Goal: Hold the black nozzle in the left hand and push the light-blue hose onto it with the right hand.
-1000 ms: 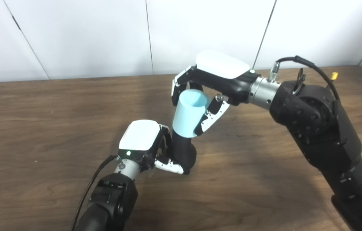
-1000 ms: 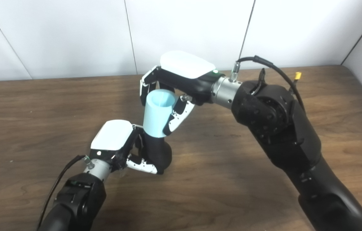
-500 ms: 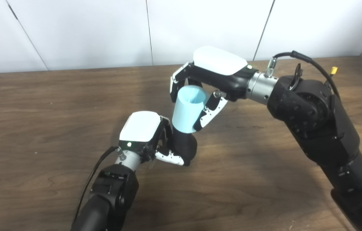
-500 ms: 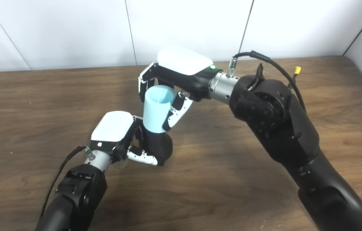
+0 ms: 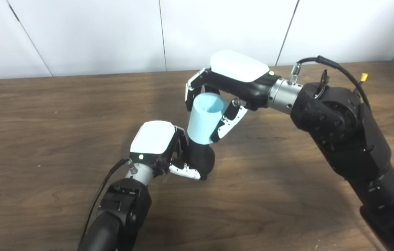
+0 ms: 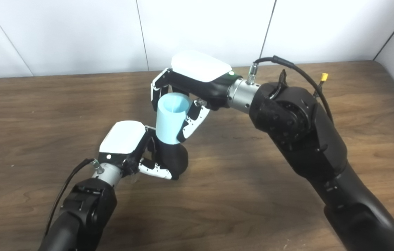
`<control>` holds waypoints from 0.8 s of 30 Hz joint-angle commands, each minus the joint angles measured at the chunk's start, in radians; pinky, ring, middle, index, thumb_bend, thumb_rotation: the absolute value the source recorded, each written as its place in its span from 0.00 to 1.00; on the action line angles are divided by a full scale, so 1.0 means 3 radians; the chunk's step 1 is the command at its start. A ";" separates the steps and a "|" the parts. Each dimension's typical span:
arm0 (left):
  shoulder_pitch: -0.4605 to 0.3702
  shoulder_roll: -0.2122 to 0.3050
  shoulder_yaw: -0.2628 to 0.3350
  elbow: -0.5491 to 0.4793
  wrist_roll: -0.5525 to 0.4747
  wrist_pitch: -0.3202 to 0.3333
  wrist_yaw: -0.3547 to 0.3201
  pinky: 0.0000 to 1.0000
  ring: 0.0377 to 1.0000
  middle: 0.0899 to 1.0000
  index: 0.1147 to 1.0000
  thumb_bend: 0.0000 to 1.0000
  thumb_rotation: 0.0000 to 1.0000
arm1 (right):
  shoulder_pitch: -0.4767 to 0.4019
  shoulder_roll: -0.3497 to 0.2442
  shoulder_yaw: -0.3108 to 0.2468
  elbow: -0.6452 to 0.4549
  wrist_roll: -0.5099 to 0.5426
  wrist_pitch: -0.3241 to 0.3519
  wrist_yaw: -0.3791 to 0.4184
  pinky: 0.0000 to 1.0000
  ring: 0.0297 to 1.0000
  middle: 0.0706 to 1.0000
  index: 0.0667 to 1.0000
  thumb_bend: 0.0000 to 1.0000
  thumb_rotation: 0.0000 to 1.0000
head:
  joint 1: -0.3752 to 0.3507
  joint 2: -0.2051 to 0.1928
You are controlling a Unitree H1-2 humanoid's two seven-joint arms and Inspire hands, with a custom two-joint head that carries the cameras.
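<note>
Low on the left, the black nozzle (image 5: 202, 161) is gripped by the left hand (image 5: 158, 148) just above the wooden table (image 5: 43, 115), standing pretty much upright with its top tipped slightly left. The light-blue hose (image 5: 205, 119) is seated on that top, open end up and leaning a bit right. It's clasped from above by the right hand (image 5: 228, 87), fingers on its far side and thumb (image 5: 227, 122) on the near side, arm stretched in from the right.

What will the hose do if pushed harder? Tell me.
The hose keeps a round open mouth in the right hand, so it is probably fairly stiff. It stands tilted on the nozzle, which the left hand grips, so it may cock sideways.
</note>
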 commanded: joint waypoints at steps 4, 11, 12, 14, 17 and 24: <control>0.0040 -0.0057 -0.0074 -0.0028 -0.0028 -0.0084 0.0023 0.42 0.47 0.47 0.37 0.50 0.00 | -0.0104 0.0018 0.0005 -0.0002 -0.0015 -0.0024 -0.0037 0.35 0.36 0.46 0.47 0.52 0.00 | -0.0007 0.0016; 0.0039 -0.0063 -0.0103 -0.0018 -0.0011 -0.0080 0.0042 0.41 0.47 0.47 0.38 0.50 0.00 | -0.0145 0.0027 0.0004 -0.0003 0.0032 0.0028 -0.0003 0.35 0.36 0.47 0.48 0.51 0.00 | -0.0002 0.0021; 0.0037 -0.0061 -0.0105 -0.0021 -0.0012 -0.0079 0.0033 0.41 0.47 0.47 0.37 0.50 0.00 | -0.0154 0.0028 0.0005 -0.0003 0.0035 0.0037 0.0005 0.35 0.36 0.47 0.48 0.51 0.00 | -0.0002 0.0021; 0.0034 -0.0059 -0.0112 -0.0018 -0.0008 -0.0084 0.0040 0.42 0.47 0.47 0.37 0.50 0.00 | -0.0164 0.0027 0.0006 0.0001 0.0037 0.0040 0.0012 0.35 0.36 0.47 0.49 0.51 0.00 | -0.0003 0.0024; 0.0038 -0.0063 -0.0118 -0.0010 -0.0005 -0.0091 0.0071 0.40 0.47 0.47 0.37 0.50 0.00 | -0.0184 0.0024 0.0010 0.0003 0.0058 0.0051 0.0034 0.36 0.36 0.47 0.49 0.51 0.00 | 0.0001 0.0025; 0.0037 -0.0077 -0.0115 -0.0037 -0.0012 -0.0065 0.0013 0.44 0.48 0.47 0.36 0.50 0.00 | -0.0215 0.0011 0.0021 0.0010 0.0070 0.0022 0.0052 0.36 0.36 0.47 0.49 0.51 0.00 | -0.0003 0.0036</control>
